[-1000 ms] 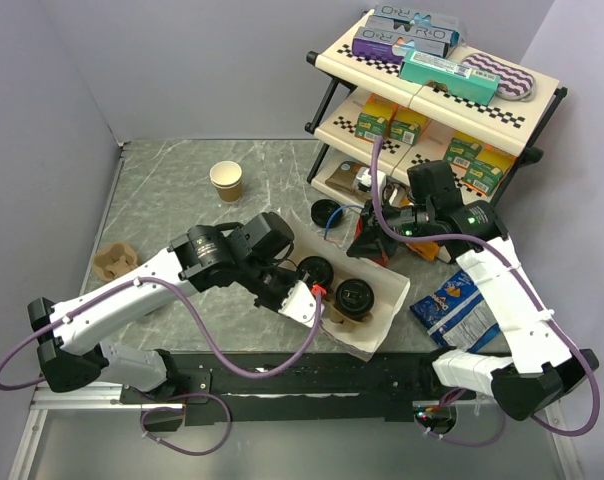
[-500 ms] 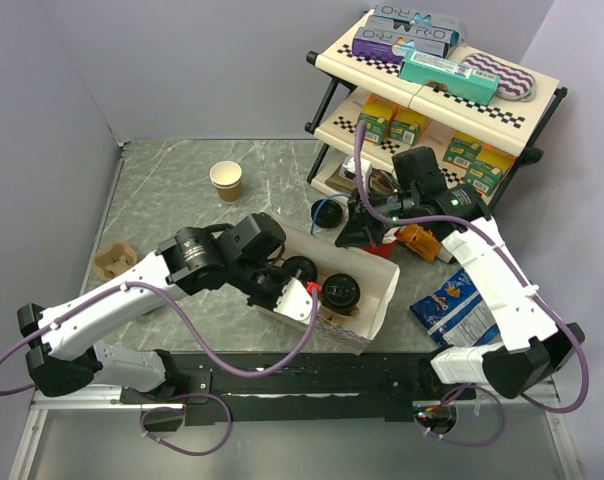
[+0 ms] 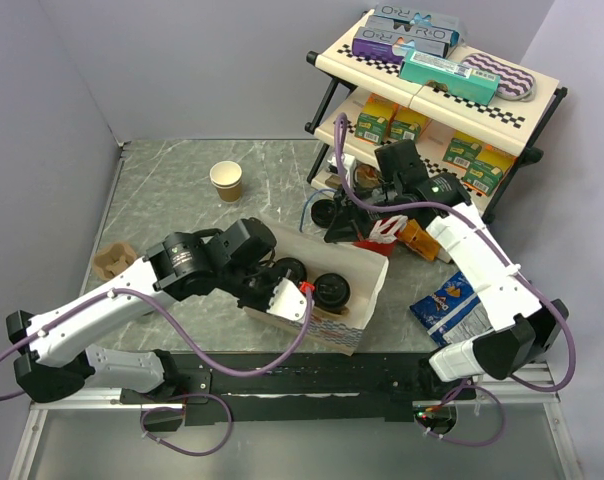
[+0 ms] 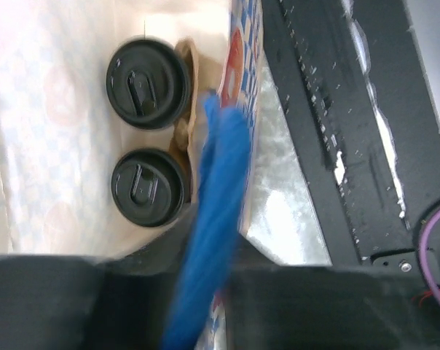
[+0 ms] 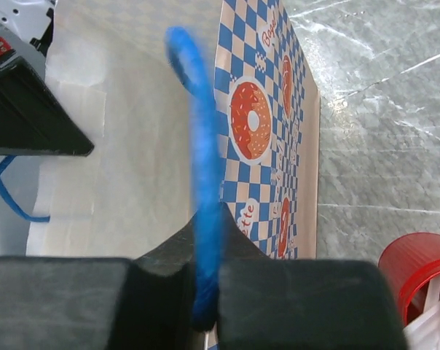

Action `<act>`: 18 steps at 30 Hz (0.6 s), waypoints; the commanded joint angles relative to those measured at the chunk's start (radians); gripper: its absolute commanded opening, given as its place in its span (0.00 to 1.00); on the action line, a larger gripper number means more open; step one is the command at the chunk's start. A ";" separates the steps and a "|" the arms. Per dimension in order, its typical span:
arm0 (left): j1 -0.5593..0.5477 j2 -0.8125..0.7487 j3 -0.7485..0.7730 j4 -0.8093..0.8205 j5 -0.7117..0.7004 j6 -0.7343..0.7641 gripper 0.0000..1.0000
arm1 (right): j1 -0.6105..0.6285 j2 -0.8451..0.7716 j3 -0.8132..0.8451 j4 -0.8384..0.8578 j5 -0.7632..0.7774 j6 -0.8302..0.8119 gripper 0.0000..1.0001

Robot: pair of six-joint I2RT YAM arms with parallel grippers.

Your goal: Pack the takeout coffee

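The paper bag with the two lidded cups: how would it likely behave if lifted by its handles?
The paper bag looks thin, so its walls will probably flex. The two lidded cups inside stand upright, so tilting could spill them. Its blue handle looks soft and floppy.

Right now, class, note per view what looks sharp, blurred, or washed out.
Left wrist: the blue handle is smeared, both black lids fairly crisp, the bag paper washed out. Right wrist: its blue handle is blurred, the donut print sharp. Top external: evenly lit, sharp.
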 commanded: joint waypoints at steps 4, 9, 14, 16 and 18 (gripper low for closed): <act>0.001 -0.014 -0.022 -0.001 -0.086 -0.005 0.57 | -0.001 0.000 0.112 -0.050 0.033 -0.029 0.37; 0.001 -0.028 0.000 0.036 -0.097 -0.017 0.79 | -0.041 -0.033 0.211 -0.137 0.085 -0.073 0.56; 0.003 -0.029 0.049 0.068 -0.128 -0.046 0.92 | -0.083 -0.082 0.282 -0.212 0.126 -0.099 0.65; 0.003 -0.034 0.058 0.085 -0.160 -0.048 0.99 | -0.106 -0.117 0.285 -0.209 0.142 -0.093 0.67; 0.012 -0.040 0.076 0.105 -0.186 -0.053 0.99 | -0.129 -0.140 0.277 -0.191 0.139 -0.074 0.69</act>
